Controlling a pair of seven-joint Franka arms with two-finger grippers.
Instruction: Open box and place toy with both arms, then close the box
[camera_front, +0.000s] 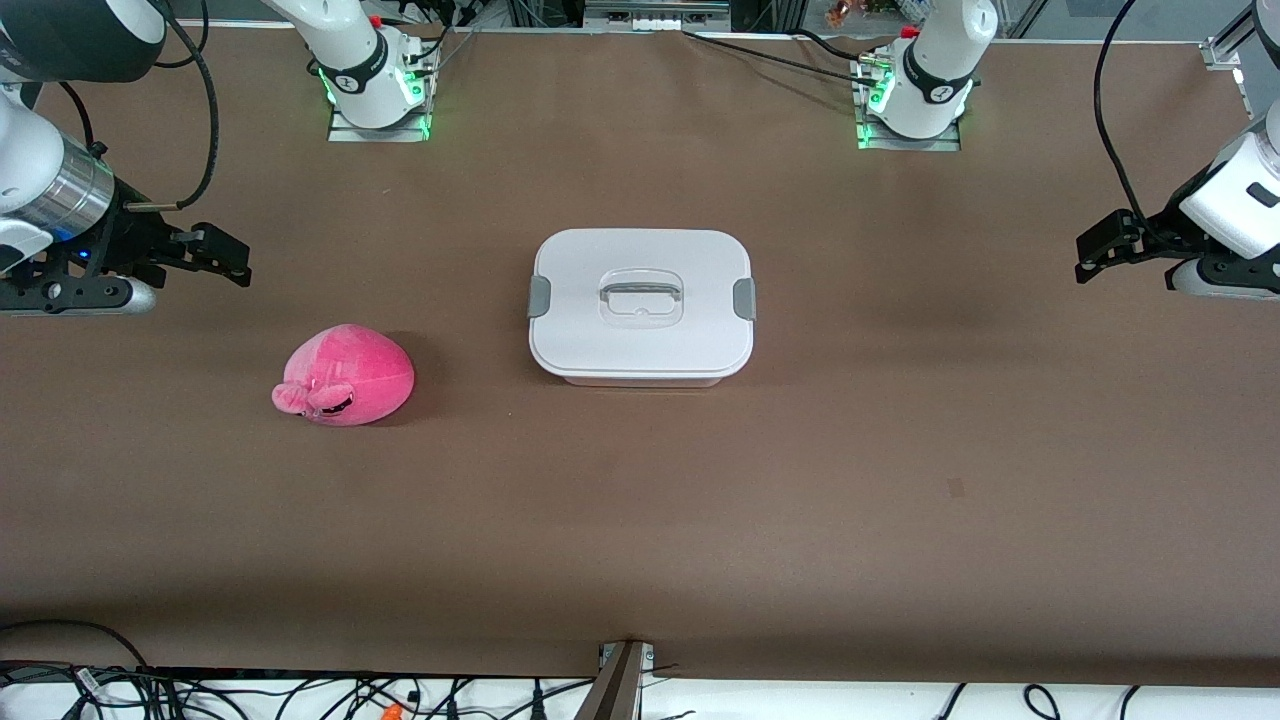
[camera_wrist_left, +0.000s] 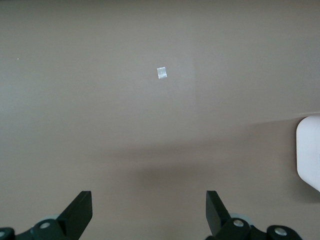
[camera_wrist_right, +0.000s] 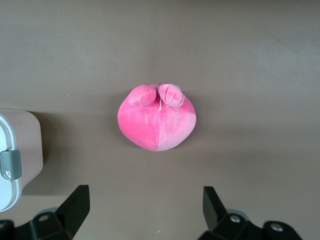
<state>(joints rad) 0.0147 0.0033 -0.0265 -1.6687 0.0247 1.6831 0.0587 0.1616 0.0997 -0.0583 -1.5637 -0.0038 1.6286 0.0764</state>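
Brown tabletop (camera_front: 640, 520) carrying the two things of the task, ordered here from largest to smallest. The box (camera_front: 641, 305) sits at the middle of the tabletop, its white lid (camera_front: 641, 255) fully seated and both grey side clips (camera_front: 744, 299) down; nothing has been opened yet. The toy (camera_front: 345, 375), a pink plush, lies toward the right arm's end of the tabletop, a little nearer to the front camera than the box and well apart from it.

The right tool (camera_front: 215, 255) hangs above the tabletop at the right arm's end, its fingers spread wide and empty; in the right wrist view the toy (camera_wrist_right: 157, 118) lies ahead of it, with a corner of the box (camera_wrist_right: 17, 160) at the edge. The left tool (camera_front: 1110, 240) hangs at the left arm's end, likewise spread wide and empty, over bare tabletop with only an edge of the lid (camera_wrist_left: 309, 152) in its wrist view.

The step in hand appears to be the approach to the box. To do it well, each tool should probably come in level at its own clip, and the two clips be released together, so that the box does not slide. The lid likely lifts best straight up.
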